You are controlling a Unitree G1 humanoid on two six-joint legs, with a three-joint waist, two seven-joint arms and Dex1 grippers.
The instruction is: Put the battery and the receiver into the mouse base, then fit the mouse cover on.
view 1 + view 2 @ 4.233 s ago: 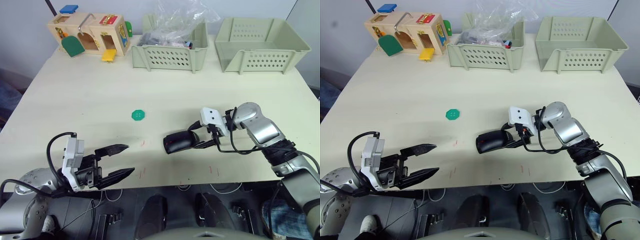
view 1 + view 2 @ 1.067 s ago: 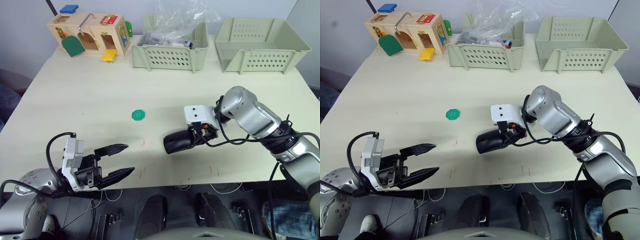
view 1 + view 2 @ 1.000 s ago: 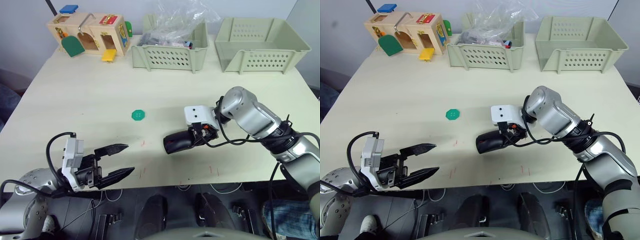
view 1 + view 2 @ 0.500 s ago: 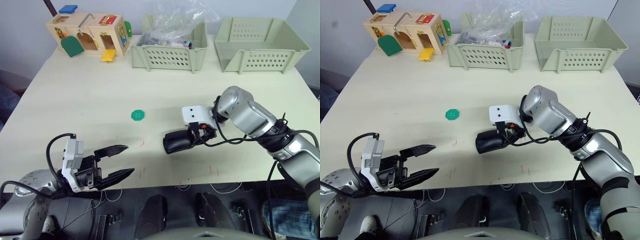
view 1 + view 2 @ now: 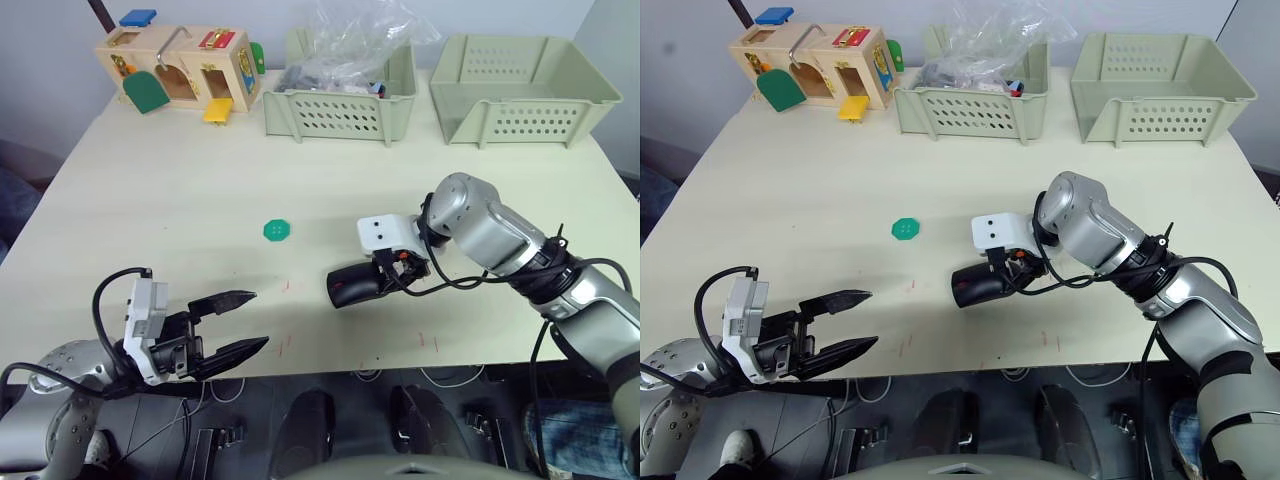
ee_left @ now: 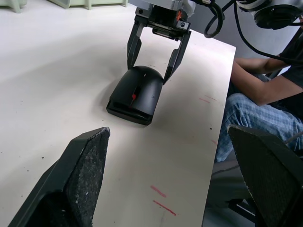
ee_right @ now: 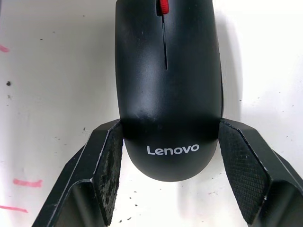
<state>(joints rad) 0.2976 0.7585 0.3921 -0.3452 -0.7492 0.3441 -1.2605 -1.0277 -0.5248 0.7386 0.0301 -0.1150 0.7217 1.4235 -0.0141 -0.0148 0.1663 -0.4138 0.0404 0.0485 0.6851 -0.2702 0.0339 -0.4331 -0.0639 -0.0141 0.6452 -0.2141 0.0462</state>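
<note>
Nearest the robot, at the table's front edge, the left gripper (image 5: pixel 232 322) hangs with its two black fingers spread wide and nothing between them; it is well apart from the mouse.

Farther in, a little right of the table's middle, lies the mouse cover (image 7: pixel 166 90) — a smooth black curved shell seated on the mouse base (image 6: pixel 127 107), the two reading as one closed mouse resting flat on the table (image 5: pixel 180 200). The shell carries a small red scroll wheel at its front end, a thin seam running back from the wheel, and white "Lenovo" lettering near its rounded rear. In the left wrist view the front end shows a blunt, dark lower edge. The wheel end points toward the robot's left.

The right gripper (image 7: pixel 168 156) closes around the rounded rear of the mouse — one textured finger pad against each side of the shell, in contact.

A flat green disc (image 5: pixel 277 231) lies on the table beyond and to the left of the mouse, apart from it.

At the far edge stand a wooden latch box (image 5: pixel 180 68), a pale green basket (image 5: pixel 335 112) holding a clear plastic bag, and a second basket (image 5: pixel 520 90).
</note>
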